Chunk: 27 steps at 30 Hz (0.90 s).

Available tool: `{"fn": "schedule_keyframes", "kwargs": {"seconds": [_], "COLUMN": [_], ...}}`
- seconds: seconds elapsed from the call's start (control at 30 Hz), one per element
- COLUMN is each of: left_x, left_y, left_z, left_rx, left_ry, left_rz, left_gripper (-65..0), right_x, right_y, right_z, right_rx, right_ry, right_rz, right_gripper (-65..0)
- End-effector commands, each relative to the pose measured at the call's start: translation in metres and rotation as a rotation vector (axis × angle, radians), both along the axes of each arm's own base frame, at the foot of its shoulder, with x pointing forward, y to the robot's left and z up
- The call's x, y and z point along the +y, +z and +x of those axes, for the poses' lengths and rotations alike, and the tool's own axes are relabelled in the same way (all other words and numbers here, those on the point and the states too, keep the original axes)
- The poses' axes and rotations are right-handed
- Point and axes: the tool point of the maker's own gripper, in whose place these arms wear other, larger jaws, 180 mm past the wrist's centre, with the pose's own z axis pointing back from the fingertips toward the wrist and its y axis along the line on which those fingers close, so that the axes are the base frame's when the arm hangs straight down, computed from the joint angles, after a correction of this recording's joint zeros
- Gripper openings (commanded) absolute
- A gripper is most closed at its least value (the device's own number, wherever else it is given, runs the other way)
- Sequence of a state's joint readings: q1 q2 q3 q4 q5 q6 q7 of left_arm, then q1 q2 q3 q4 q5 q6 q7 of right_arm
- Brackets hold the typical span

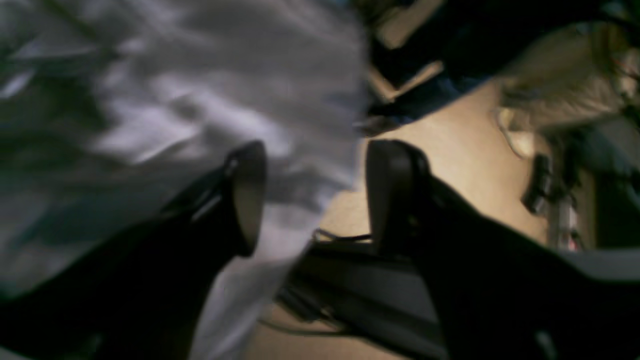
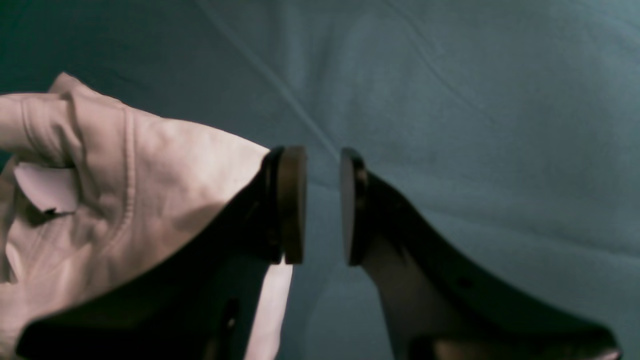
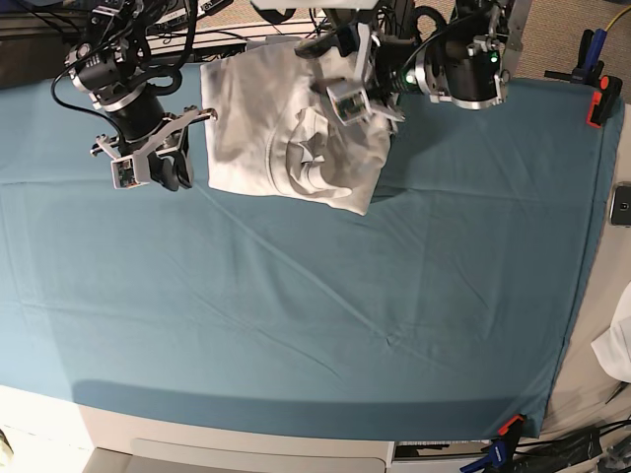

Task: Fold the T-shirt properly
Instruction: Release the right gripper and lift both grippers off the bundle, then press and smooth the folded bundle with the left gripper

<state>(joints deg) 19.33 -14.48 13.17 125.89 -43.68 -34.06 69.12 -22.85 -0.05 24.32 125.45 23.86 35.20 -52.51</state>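
**A:** Where does the large white short-sleeved cotton T-shirt (image 3: 291, 128) sit?

**Me:** Bunched into a rough rectangle at the far edge of the surface, which is covered with a big teal cloth (image 3: 315, 315). It is partly folded, I judge, but the near right corner is lumpy and the outline is crooked

**A:** And your pincers?

**Me:** My right pincer (image 2: 322, 205) hangs just beside the shirt's left edge in the base view, pads parted by a narrow gap with only teal cloth showing between them, so it holds nothing. A hemmed fold of white fabric lies next to its left finger. My left pincer (image 1: 312, 195) is over the shirt's far right part, jaws well apart; that view is blurred, yet I see no cloth pinched between them

**A:** How would you do this step well?

**Me:** I would take one layer stack at the edge on each side, pinch at matching points, lift only enough to clear the surface, and lay the fabric over evenly so the edges line up. Thin cotton slips and drags, so I'd go slowly and smooth the lump first

**A:** Anything around to mind?

**Me:** Orange clamps (image 3: 598, 99) hold the cloth at the right edge, cables trail behind my arms, and bare tan floor shows past the far edge in my left wrist view
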Motion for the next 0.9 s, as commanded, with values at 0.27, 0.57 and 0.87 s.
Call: {"fn": "schedule_keyframes", "kwargs": {"seconds": [0.27, 0.57, 0.87], "left_x": [0.015, 0.007, -0.031], "left_y": [-0.013, -0.004, 0.002], "left_z": [0.019, -0.005, -0.022], "left_rx": [0.014, 0.075, 0.077], "left_ry": [0.175, 0.151, 0.129], "left_rz": [0.097, 0.038, 0.017], "left_gripper": [-31.3, -31.3, -31.3], "right_x": [0.0, 0.0, 0.0], "right_y": [0.01, 0.011, 0.011], "right_z": [0.003, 0.004, 0.004], "right_rx": [-0.041, -0.042, -0.042], "right_ry": [0.011, 0.014, 0.013], "right_rz": [-0.002, -0.006, -0.006], "right_gripper": [-53.0, -53.0, -53.0]}}
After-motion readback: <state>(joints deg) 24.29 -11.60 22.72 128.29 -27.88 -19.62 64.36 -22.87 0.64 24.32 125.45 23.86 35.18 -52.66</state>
